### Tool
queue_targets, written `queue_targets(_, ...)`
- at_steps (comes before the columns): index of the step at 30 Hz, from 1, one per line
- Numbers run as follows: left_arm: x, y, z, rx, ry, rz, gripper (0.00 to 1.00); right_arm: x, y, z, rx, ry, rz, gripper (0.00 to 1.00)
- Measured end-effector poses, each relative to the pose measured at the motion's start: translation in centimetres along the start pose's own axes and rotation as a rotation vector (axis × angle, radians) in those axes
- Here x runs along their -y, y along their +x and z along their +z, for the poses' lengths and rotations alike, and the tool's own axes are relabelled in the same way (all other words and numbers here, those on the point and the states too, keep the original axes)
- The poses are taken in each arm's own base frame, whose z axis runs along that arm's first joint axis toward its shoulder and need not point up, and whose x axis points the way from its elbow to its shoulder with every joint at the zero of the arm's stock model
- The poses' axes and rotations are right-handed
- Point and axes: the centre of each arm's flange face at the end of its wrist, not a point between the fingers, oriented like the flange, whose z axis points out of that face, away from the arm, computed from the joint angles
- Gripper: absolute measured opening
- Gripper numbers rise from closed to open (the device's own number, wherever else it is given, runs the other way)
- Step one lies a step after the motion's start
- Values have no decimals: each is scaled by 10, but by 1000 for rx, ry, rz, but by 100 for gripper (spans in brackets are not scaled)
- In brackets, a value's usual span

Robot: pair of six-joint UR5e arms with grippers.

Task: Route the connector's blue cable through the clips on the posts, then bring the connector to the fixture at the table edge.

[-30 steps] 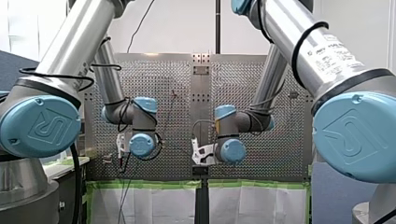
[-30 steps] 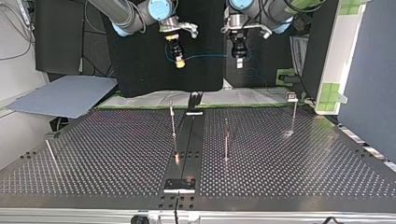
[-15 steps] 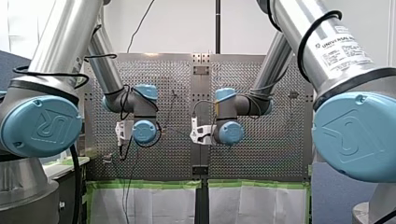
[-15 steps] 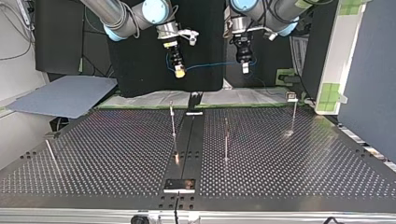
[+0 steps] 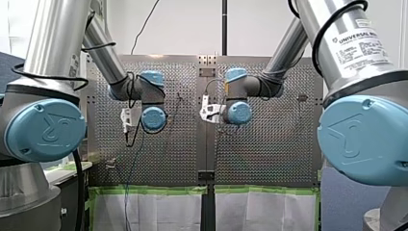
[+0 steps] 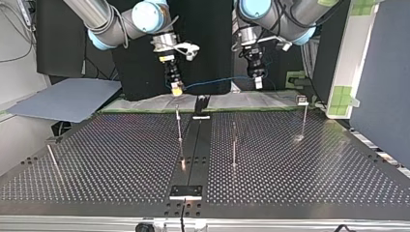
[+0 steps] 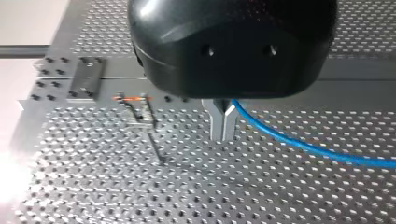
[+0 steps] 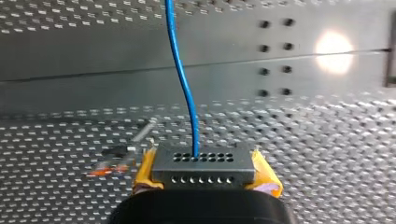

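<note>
My right gripper (image 8: 205,176) is shut on the grey connector (image 8: 204,161), which sits between its yellow pads (image 8: 145,170). The blue cable (image 8: 180,65) runs out of the connector's top face. In the top view this gripper (image 6: 177,88) hangs just above the far table edge, over a thin post (image 6: 179,123). From there the cable (image 6: 212,81) spans across to my left gripper (image 6: 258,81). In the left wrist view the metal fingers (image 7: 223,134) are shut on the cable (image 7: 303,144), beside a clip post (image 7: 140,112) with an orange tip.
Two more thin posts (image 6: 234,145) (image 6: 304,116) stand on the perforated table (image 6: 106,159). A dark rail runs down its middle, with a plate (image 6: 185,191) at the near edge and a bracket (image 6: 201,104) at the far edge. A grey sheet (image 6: 67,99) lies by the table's far left corner.
Both arms have risen in the top view. The right gripper also shifted toward that view's left, and the left gripper toward its right. Both grips are unchanged.
</note>
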Motion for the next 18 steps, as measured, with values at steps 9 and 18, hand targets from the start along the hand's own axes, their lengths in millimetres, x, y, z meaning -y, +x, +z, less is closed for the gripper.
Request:
queue_targets(9, 12, -18, 26, 21, 39, -34, 0, -11, 57, 11, -83, -6, 6, 0)
queue_targets(18, 13, -37, 59, 29, 33, -33, 0, -17, 58, 39, -86, -3, -7, 0)
